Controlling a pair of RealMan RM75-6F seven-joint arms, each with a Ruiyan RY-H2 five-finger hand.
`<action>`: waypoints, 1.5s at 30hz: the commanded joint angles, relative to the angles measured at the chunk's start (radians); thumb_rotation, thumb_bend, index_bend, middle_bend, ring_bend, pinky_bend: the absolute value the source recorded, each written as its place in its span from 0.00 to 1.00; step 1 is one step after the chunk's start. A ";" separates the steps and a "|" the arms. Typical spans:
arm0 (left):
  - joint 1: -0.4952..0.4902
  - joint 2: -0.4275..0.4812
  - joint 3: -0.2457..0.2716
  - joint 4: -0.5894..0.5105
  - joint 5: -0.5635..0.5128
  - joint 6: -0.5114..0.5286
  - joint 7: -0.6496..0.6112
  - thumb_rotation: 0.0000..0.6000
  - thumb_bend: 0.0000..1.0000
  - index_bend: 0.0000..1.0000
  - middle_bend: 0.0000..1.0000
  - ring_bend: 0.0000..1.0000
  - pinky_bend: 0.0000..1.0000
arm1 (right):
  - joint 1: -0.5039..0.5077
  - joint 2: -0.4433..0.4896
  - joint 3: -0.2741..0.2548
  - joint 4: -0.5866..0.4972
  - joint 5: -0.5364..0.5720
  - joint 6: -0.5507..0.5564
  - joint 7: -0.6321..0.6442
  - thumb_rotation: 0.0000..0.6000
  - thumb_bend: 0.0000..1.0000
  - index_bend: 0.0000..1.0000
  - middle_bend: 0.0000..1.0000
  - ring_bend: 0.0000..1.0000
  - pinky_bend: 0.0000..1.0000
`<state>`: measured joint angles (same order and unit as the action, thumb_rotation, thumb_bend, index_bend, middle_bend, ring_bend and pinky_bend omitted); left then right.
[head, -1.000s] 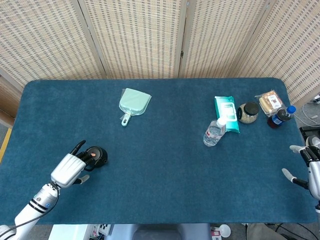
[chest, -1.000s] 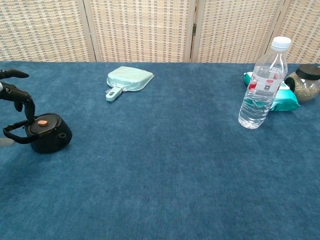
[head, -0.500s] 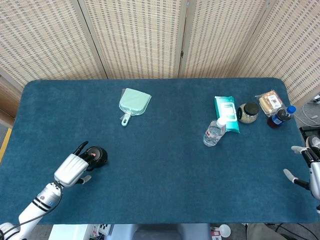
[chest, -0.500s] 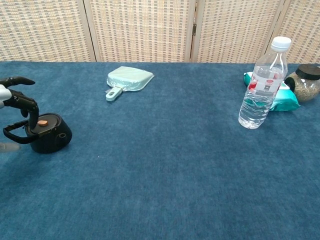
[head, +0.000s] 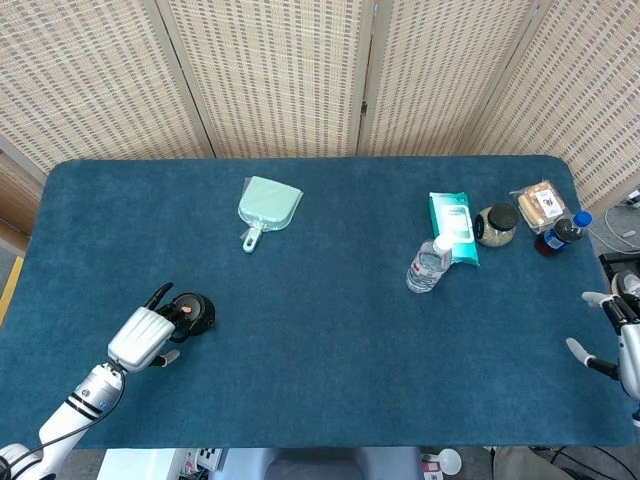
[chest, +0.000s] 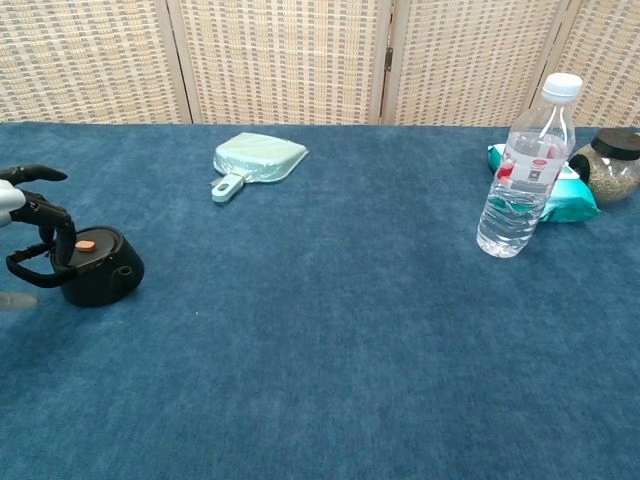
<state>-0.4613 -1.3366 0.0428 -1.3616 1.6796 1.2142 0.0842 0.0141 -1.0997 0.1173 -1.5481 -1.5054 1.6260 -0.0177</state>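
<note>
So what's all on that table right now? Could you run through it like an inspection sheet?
Surface: blue cloth-covered table, flat.
Job's things: small black lidded pot with a loop handle and an orange button, upright at the near left.
Clutter: mint dustpan; water bottle; wet wipes pack; jar; wrapped snack; dark blue-capped bottle.
Hands: left hand over the pot, fingers curled above its lid, contact unclear; right hand at the right edge, fingers apart, holding nothing.
Cables: cables off the table's right side.
Surroundings: woven folding screens behind.
</note>
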 joint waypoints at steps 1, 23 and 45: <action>0.000 -0.004 0.002 0.007 -0.001 -0.001 -0.003 1.00 0.17 0.46 0.44 0.38 0.00 | 0.002 0.002 0.004 -0.002 -0.001 0.002 -0.002 1.00 0.13 0.32 0.40 0.29 0.32; 0.001 -0.024 0.017 0.061 0.003 0.010 -0.036 1.00 0.17 0.47 0.45 0.38 0.00 | -0.004 0.030 0.023 -0.038 0.000 0.031 -0.028 1.00 0.13 0.32 0.40 0.29 0.32; 0.008 -0.042 0.032 0.073 0.004 0.014 -0.037 1.00 0.17 0.53 0.51 0.38 0.00 | -0.016 0.029 0.017 -0.033 -0.004 0.043 -0.016 1.00 0.13 0.32 0.40 0.29 0.32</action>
<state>-0.4535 -1.3779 0.0743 -1.2877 1.6837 1.2283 0.0466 -0.0013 -1.0701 0.1346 -1.5813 -1.5088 1.6681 -0.0350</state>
